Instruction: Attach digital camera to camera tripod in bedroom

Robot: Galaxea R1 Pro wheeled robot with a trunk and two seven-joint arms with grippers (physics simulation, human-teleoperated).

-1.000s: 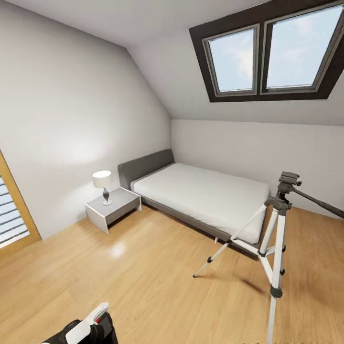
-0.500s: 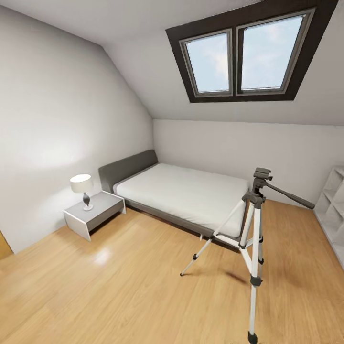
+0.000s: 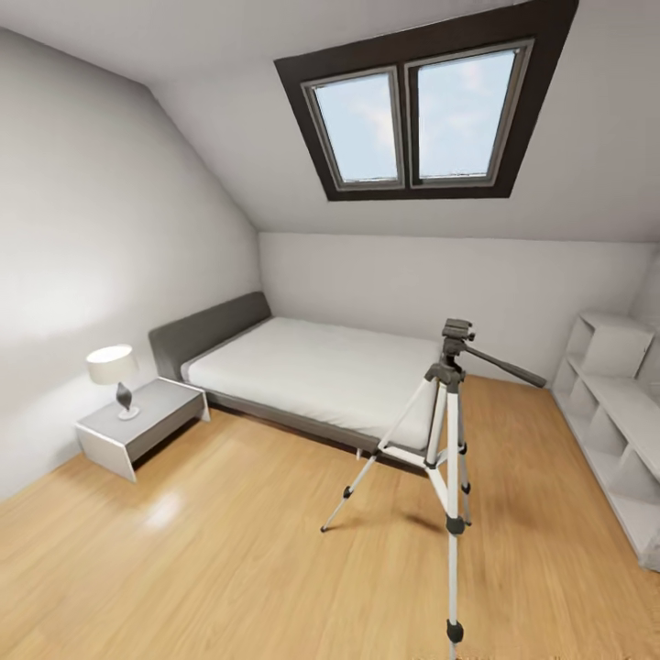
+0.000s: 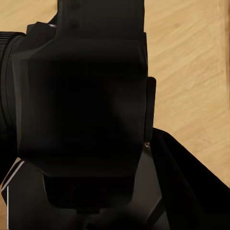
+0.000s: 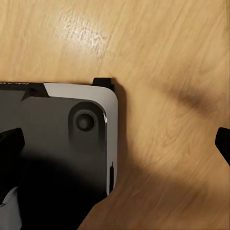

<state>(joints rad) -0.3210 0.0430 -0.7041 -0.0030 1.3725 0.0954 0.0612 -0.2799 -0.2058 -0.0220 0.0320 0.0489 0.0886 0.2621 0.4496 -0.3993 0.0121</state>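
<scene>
Now I'm carrying the digital camera pinched in the left gripper's fingers, close against them for transport; right fingers are hanging spread, empty. Ahead, the camera tripod is standing beside the bed.

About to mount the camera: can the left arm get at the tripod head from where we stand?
Probably not yet. The camera tripod stands out on the wood floor in front of the bed, with nothing between it and us, but its head looks beyond arm's reach. Drive closer first.
</scene>
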